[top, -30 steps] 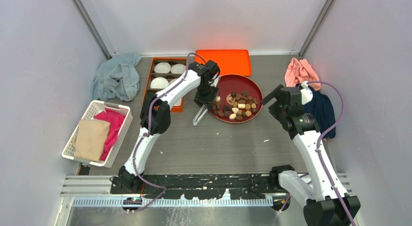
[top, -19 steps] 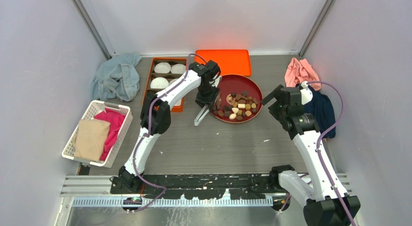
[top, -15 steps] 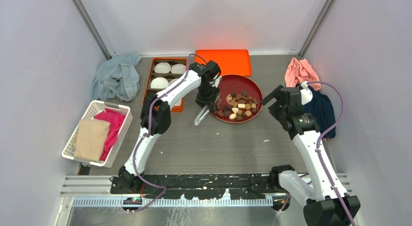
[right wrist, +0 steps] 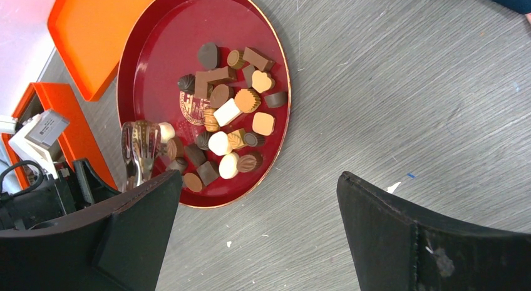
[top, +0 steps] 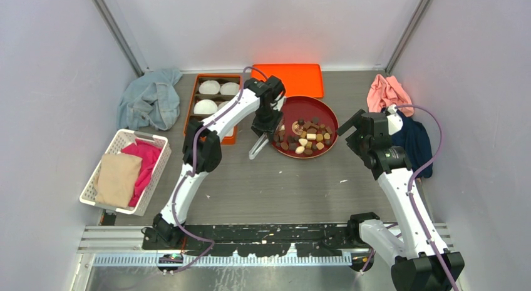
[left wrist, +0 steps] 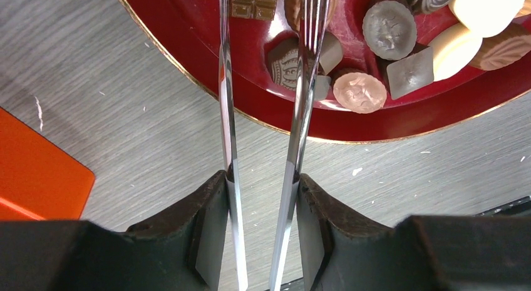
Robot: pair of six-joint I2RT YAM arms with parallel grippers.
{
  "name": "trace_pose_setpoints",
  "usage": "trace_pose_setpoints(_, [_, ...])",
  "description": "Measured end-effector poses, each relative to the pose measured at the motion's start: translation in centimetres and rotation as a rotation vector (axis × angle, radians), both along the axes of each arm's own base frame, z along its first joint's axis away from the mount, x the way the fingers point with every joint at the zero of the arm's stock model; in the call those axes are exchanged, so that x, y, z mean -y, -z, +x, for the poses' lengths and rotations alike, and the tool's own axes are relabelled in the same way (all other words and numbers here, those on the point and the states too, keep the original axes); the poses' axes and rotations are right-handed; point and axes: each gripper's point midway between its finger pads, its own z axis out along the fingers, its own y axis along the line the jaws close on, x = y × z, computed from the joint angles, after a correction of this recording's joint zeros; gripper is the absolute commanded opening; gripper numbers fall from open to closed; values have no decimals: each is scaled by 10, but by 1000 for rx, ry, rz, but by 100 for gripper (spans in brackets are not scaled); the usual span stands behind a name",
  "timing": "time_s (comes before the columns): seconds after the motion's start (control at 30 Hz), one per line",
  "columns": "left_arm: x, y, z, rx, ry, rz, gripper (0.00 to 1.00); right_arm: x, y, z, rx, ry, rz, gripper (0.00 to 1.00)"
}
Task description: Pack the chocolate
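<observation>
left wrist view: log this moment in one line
left gripper: shut on tongs | tongs: tips over chocolate in red plate | right gripper: open, apart from plate

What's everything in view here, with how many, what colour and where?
chocolates: many, dark brown, tan and cream-white, on the plate
plate: one, red, centre back
box: one, orange, compartmented, left of the plate
paper cups: at least four visible, white, in the box
tray: one, orange, behind the plate
tongs: one pair, metal, tips over the plate
blue cloth: one, light blue, back left
pink cloth: one, pink, back right
navy cloth: one, dark, right
basket: one, white, left, holding pink and tan fabric
left claw: black, shut on the tongs
right claw: black, open, right of the plate
</observation>
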Motion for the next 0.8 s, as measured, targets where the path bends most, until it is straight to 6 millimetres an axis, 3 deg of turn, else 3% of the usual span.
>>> trace_pose_setpoints(0.8, [2, 2, -6, -25, 56, -1, 38, 0, 0, 0, 0, -2, 2, 99])
